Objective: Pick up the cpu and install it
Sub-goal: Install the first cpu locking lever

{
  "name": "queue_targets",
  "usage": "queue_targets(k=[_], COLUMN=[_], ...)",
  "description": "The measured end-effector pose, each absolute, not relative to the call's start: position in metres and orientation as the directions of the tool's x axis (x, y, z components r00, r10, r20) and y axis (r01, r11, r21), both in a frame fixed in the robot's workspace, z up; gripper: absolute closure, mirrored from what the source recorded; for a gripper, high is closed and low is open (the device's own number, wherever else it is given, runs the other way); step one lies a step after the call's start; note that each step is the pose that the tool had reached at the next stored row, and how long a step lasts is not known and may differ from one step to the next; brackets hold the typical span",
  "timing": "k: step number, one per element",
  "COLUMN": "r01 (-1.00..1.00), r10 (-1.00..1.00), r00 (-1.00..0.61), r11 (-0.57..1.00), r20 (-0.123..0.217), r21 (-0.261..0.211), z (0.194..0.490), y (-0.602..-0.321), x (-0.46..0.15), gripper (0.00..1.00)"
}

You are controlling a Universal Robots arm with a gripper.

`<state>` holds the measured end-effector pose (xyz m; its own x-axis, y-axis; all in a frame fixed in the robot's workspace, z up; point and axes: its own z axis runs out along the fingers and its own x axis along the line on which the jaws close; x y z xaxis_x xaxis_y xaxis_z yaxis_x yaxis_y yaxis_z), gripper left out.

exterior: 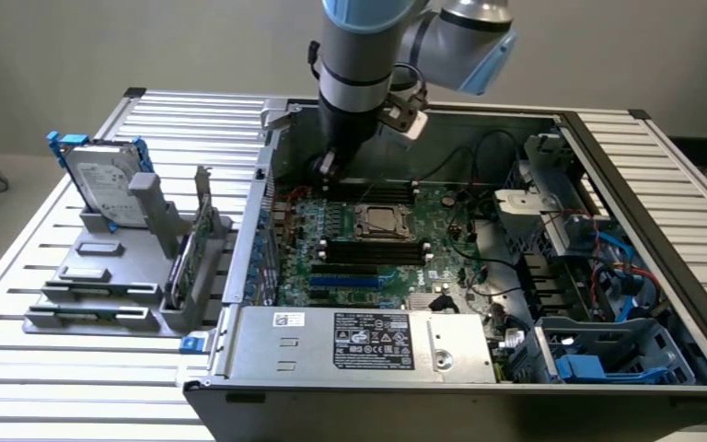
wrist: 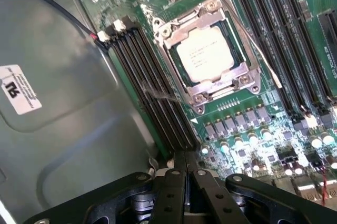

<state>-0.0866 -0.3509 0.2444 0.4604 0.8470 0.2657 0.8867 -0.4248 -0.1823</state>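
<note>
The cpu (wrist: 202, 54) lies flat inside the metal-framed socket (wrist: 171, 30) on the motherboard (wrist: 247, 124), silver top up and square, so it offers no long axis to line up with. The claw (wrist: 184, 163) hangs clear of it, fingers pressed together on nothing, at the end of the dark memory slots (wrist: 152, 95) that run alongside the socket. In the exterior view it stands to the socket's left and behind it — near, not touching.

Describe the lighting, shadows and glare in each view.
Exterior view: even light from above, the slatted table bright, the inside of the computer case dimmer, shaded under the arm. Wrist view: glare pales the cpu top; the shut fingers look dark.
</note>
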Motion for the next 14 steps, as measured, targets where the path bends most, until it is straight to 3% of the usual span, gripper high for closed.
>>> queue_targets(k=[4,14], r01=[0.885,0.876], r10=[0.841,0.821], r00=[0.464,0.482], r11=[-0.434,-0.447], r20=[0.277,0.307], r21=[-0.166,-0.180], z=[0.244,0.232], y=[-0.351,-0.351], x=[-0.086,-0.081], gripper=[0.89,0.89])
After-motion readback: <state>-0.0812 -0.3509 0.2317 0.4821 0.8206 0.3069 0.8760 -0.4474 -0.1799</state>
